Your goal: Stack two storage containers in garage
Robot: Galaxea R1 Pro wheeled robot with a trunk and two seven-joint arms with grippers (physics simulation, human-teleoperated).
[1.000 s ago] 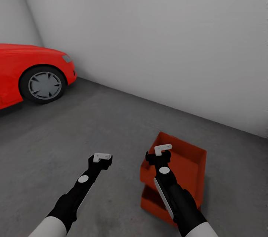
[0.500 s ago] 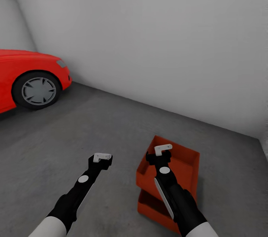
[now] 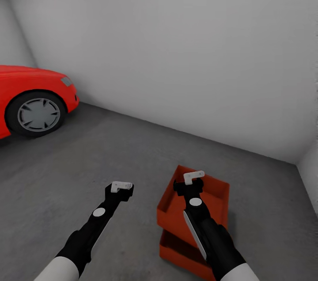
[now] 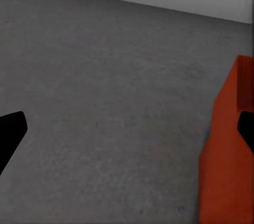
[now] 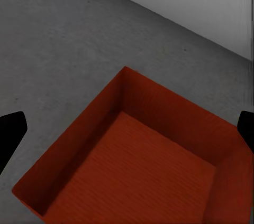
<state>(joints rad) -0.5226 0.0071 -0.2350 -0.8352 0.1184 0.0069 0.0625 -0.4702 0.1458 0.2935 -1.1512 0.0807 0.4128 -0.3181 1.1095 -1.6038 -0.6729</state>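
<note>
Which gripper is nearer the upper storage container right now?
Right. The right gripper hangs over the upper storage container, open and holding nothing. The left gripper is off to that container's side, above the bare concrete floor.

An orange-red storage container (image 5: 159,160) sits open below the right gripper (image 5: 127,131), turned so that one of its corners points toward the white wall (image 5: 211,2). Its walls are low and plain, and its inside bottom (image 5: 137,176) is finely ribbed, the lines running across its width. The two dark fingertips (image 5: 9,134) of the gripper stand wide apart, one off each side of the bin, touching nothing. Around the container lies rough, mottled grey concrete floor (image 5: 58,49), and beyond it the floor meets the wall in a straight line. The bin rests on a second orange-red container.
</note>
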